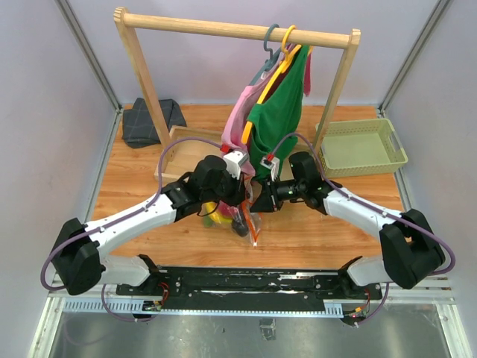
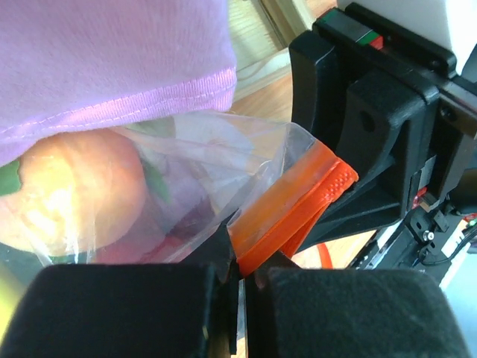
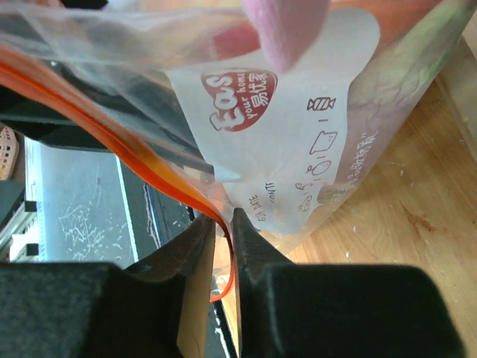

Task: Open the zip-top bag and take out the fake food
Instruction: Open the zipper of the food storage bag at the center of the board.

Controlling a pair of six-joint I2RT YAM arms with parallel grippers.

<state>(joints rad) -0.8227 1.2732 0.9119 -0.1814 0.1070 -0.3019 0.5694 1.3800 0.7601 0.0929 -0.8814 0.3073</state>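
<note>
Left claw (image 2: pixel 238 277) nipping zip-top bag (image 2: pixel 216 153), pink garment (image 2: pixel 112 60) overhanging

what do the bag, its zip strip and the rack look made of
The bag looks like thin, clear, glossy plastic film: crinkled and see-through. The zip strip seems to be orange ribbed plastic, fairly matte. The rack looks like pale bare wood.

Robot lab cell: grey panel walls (image 1: pixel 45 112), aluminium frame posts (image 1: pixel 88 56), wooden table (image 1: pixel 350 224).
</note>
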